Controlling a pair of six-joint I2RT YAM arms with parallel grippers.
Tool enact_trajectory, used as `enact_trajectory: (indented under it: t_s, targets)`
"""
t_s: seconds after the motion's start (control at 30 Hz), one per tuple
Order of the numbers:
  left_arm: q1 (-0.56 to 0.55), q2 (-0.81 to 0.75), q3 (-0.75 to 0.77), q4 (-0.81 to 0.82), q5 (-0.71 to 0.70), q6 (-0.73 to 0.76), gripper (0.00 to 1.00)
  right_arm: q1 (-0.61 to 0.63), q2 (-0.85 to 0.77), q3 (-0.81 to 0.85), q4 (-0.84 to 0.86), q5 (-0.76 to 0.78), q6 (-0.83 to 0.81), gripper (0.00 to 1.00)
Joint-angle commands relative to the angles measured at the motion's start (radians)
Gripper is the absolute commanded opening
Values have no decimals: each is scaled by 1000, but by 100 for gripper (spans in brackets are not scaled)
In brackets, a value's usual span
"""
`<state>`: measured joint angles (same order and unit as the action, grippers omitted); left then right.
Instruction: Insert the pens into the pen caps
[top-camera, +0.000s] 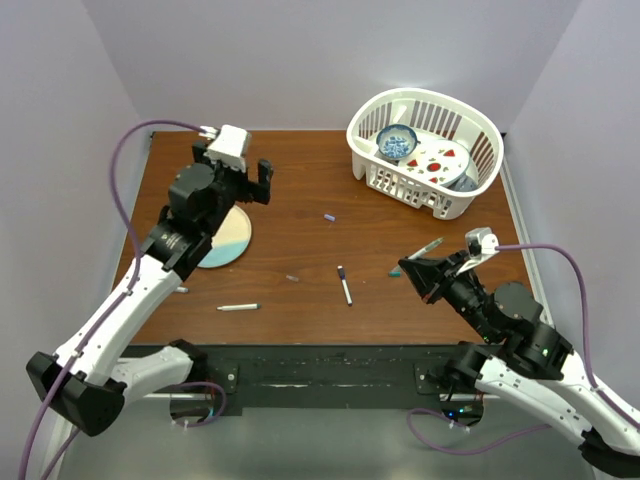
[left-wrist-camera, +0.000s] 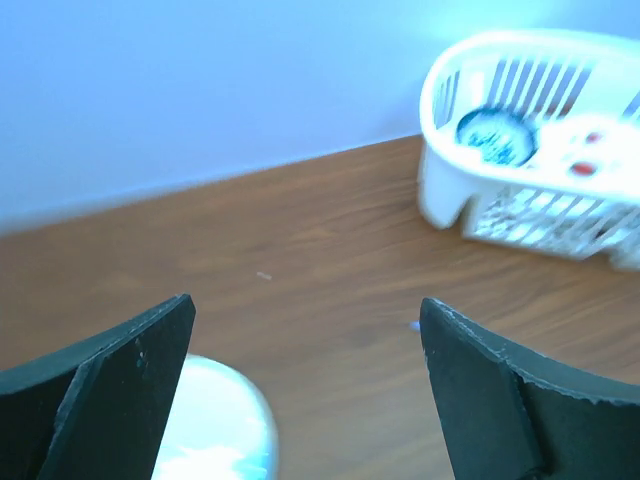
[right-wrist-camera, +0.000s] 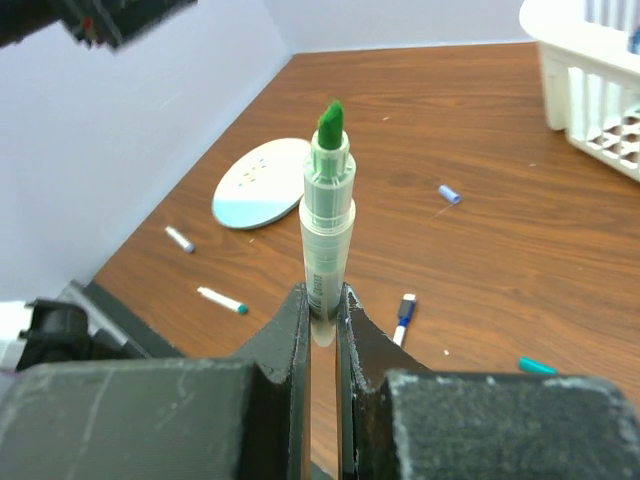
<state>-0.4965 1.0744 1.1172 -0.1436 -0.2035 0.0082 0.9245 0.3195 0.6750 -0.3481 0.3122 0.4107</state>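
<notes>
Jaws of our right gripper (right-wrist-camera: 322, 300) clench a white, green-tipped plastic pen (right-wrist-camera: 327, 215) jutting beyond them; our left gripper (left-wrist-camera: 307, 305) gapes wide.

Entry: enclosed work cell, one table.
We list a brown wood-grain table (top-camera: 300, 190), a pale lavender back wall (top-camera: 330, 60), a matching left side wall (top-camera: 60, 150) and right side wall (top-camera: 585, 120), and grey floor (top-camera: 330, 450) below the near edge; lighting even.
</notes>
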Motion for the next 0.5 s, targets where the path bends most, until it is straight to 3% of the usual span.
enact_trajectory:
  t_s: [0.0,0.13,0.23,0.47]
  targets:
    - [1,-2,-37,-111,-69,-659,100,0,15,31,20,-109,-12,0]
    - [-13,30,-99,-215,12,-1173,94,0,23,29,27,-119,-7,0]
    - [-25,108,-99,-375,68,-1402,84,0,36,35,24,-114,0,0]
    - [-54,249,-149,-528,104,-1683,72,0,47,35,31,-90,10,0]
